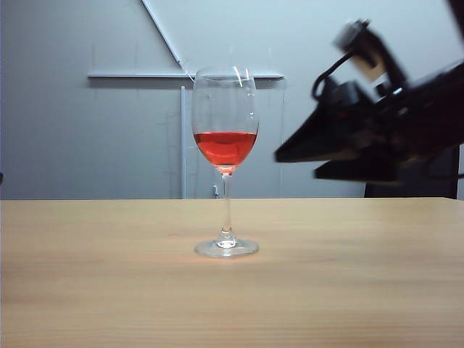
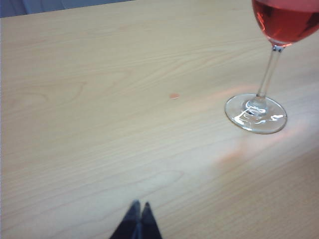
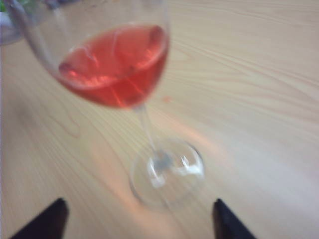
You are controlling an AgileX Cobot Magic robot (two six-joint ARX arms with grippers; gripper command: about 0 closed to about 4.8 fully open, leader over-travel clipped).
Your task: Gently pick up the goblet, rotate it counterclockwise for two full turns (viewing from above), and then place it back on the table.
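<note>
One goblet (image 1: 225,156) stands on the table (image 1: 348,290); right gripper (image 3: 138,219) spread at three o'clock; left gripper (image 2: 139,219) pressed together, apart.

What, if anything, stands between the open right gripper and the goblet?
Nothing visible. The right gripper, jaws wide, faces the goblet across bare table. The left gripper, shut, hovers off to the other side.

Grey-blue wall (image 1: 87,130) behind, with thin white strips (image 1: 130,75)

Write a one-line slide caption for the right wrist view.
Open right gripper faces the goblet of red liquid standing upright on the table, fingertips apart, not touching it.
</note>
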